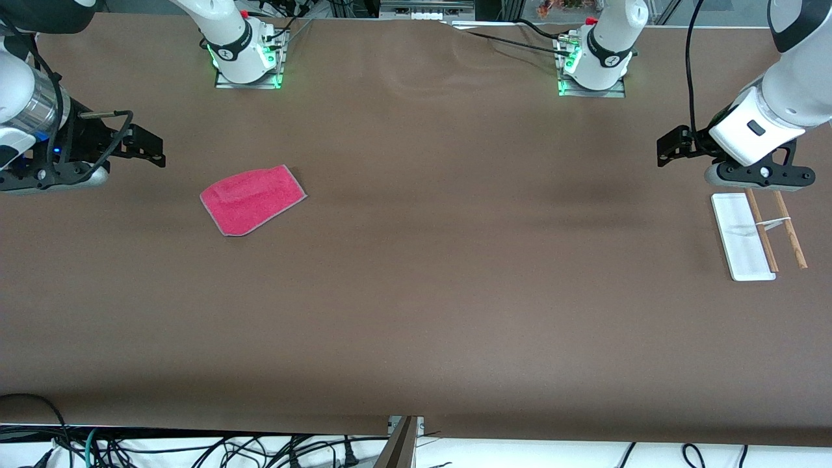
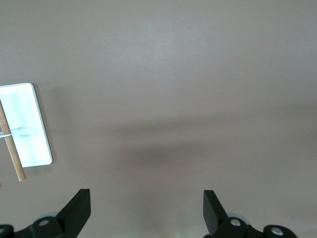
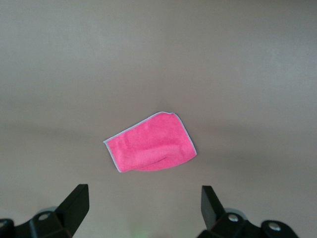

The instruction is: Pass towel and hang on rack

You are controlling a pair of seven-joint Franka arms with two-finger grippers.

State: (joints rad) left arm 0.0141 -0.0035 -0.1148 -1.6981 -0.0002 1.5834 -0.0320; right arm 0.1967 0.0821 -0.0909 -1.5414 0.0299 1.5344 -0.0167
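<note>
The pink-red towel (image 1: 252,199) lies flat on the brown table toward the right arm's end; it also shows in the right wrist view (image 3: 151,144). The rack (image 1: 742,235), a white base with two thin wooden rods (image 1: 790,231), stands at the left arm's end; part of it shows in the left wrist view (image 2: 25,130). My right gripper (image 1: 155,148) hovers open and empty over bare table beside the towel (image 3: 144,193). My left gripper (image 1: 669,148) hovers open and empty over bare table beside the rack (image 2: 147,198).
The two arm bases (image 1: 247,62) (image 1: 595,65) with green lights stand along the table's edge farthest from the front camera. Cables (image 1: 195,448) hang below the edge nearest the front camera. A wide stretch of brown table (image 1: 455,260) lies between towel and rack.
</note>
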